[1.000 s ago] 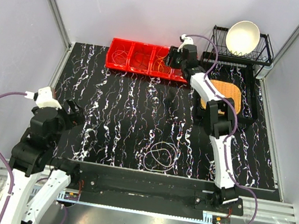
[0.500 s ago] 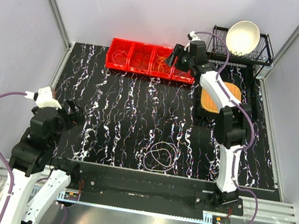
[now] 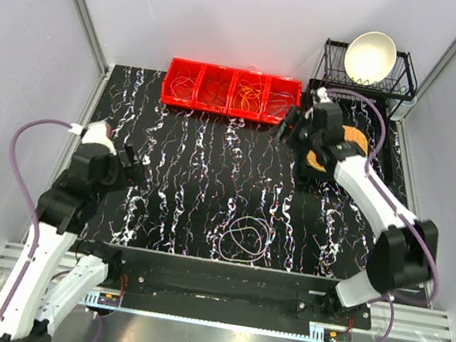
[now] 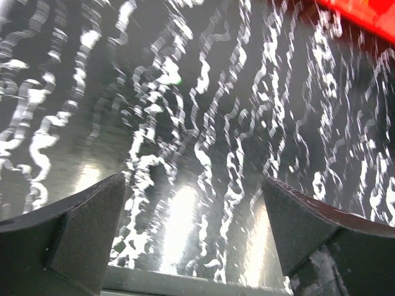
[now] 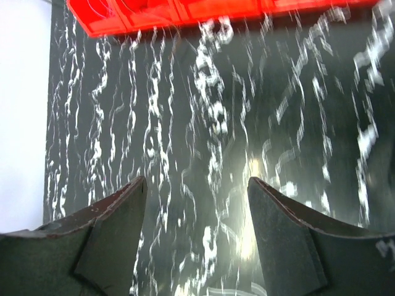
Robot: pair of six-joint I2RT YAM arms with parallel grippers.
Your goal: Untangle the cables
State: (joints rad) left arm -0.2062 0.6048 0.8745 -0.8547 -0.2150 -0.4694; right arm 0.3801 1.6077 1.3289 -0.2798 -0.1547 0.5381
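Observation:
A loose tangle of thin whitish cables [image 3: 242,238] lies in loops on the black marbled table [image 3: 193,174], near the front middle. More thin cables, orange and yellowish, sit in the compartments of the red tray [image 3: 230,91] at the back. My right gripper [image 3: 289,129] hovers just in front of the tray's right end, open and empty; in its wrist view the gripper [image 5: 196,185] looks over bare table with the red tray [image 5: 185,12] at the top. My left gripper [image 3: 131,166] hangs open over the table's left side, empty, its fingers [image 4: 92,216] wide apart.
A black dish rack [image 3: 369,72] holding a white bowl [image 3: 369,56] stands at the back right. An orange mat [image 3: 346,146] on a black tray lies under the right arm. Grey walls close the table on three sides.
My right arm has pulled back from over the red tray toward the front right, jaws opening wider. My left arm has moved slightly to the right over the table.

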